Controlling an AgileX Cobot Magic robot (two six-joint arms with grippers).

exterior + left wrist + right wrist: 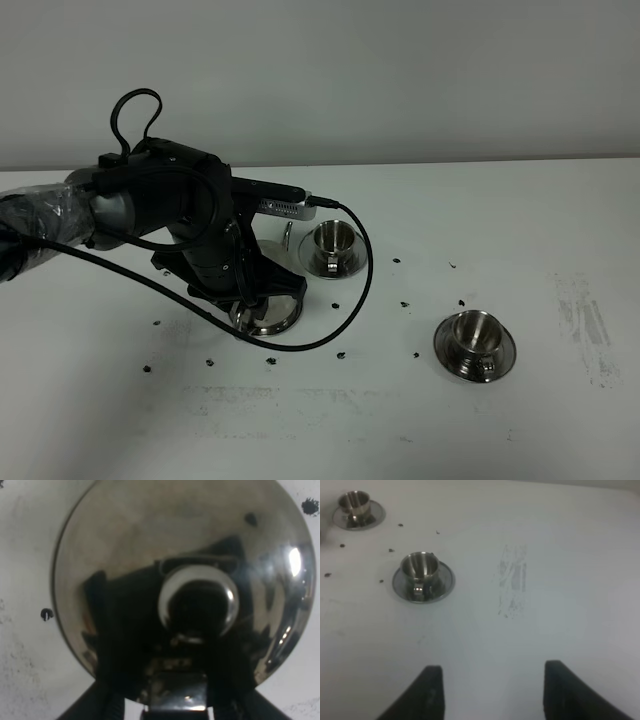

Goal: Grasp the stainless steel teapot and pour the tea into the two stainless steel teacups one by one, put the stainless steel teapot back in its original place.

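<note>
Steel fills the left wrist view: the shiny stainless steel teapot [125,555], with its domed lid and round knob [197,602], sits straight under the camera. Its loop handle [175,695] lies between the black left fingers [95,711]. Those fingers flank the handle on both sides, partly spread, but I cannot tell whether they press on it.

From the high camera the teapot is partly hidden beneath the black left arm [150,200]. Its thin spout [287,236] shows, along with part of its round steel body [270,320] below it on the white tabletop [560,220]. One small steel teacup on its saucer [333,245] stands just beside the spout. The other small steel teacup on its saucer [475,342] is well apart, toward the right.

The black right fingers [432,695] hang above bare tabletop, spread wide with nothing between them. Dark specks [405,303] dot the tabletop.
</note>
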